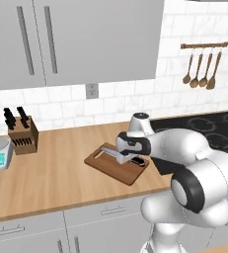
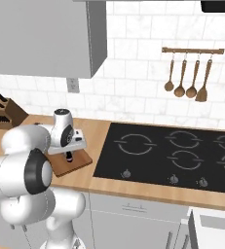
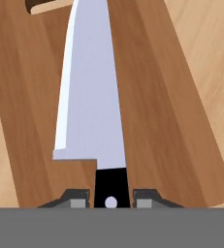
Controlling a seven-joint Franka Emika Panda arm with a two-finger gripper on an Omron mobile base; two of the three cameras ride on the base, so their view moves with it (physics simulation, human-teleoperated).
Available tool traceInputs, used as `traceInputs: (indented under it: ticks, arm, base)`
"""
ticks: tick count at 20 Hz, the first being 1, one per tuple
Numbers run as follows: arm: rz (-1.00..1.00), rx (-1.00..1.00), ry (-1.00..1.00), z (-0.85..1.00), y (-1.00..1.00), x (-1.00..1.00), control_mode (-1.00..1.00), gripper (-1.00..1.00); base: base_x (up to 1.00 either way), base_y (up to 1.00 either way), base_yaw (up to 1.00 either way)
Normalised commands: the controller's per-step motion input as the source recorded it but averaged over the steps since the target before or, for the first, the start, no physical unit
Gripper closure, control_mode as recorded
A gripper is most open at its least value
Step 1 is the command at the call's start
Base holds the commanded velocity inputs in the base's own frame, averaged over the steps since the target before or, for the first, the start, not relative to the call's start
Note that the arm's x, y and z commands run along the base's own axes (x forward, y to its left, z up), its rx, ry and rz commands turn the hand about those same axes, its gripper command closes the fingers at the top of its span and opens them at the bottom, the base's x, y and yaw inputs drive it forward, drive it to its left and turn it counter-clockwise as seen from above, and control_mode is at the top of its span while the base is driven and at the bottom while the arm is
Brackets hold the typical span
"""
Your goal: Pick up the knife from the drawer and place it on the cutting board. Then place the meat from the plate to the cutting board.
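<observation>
The pincer (image 3: 111, 201) is pinched on the black handle of the knife (image 3: 91, 101), and the knife is held just over the cutting board (image 3: 157, 121); whether it touches the wood cannot be told. The knife is judged stiff, a bit heavy at the blade, and sharp, so the handle is the safe place to hold. The long silver blade looks smooth and slippery. The brown board is flat, hard and grainy. It lies on the wooden table (image 1: 51, 168).

Cutting board (image 1: 116, 164) on counter (image 1: 51, 168); knife (image 3: 91, 97) lies lengthwise on board; knife block (image 1: 22, 132) left of board; stovetop (image 2: 172, 155) right of board.
</observation>
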Motion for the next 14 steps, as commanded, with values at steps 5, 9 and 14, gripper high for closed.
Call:
traceInputs:
  ticks: [5,9,14]
  arm:
    - [0.01,0.00,0.00,-0.07,0.00,0.00,-1.00,-1.00]
    - [0.00,0.00,0.00,0.00,0.00,0.00,-1.00,-1.00]
    - [0.00,0.00,0.00,0.00,0.00,0.00,-1.00,-1.00]
  base:
    - [0.00,0.00,0.00]
    - [0.00,0.00,0.00]
    - [0.00,0.00,0.00]
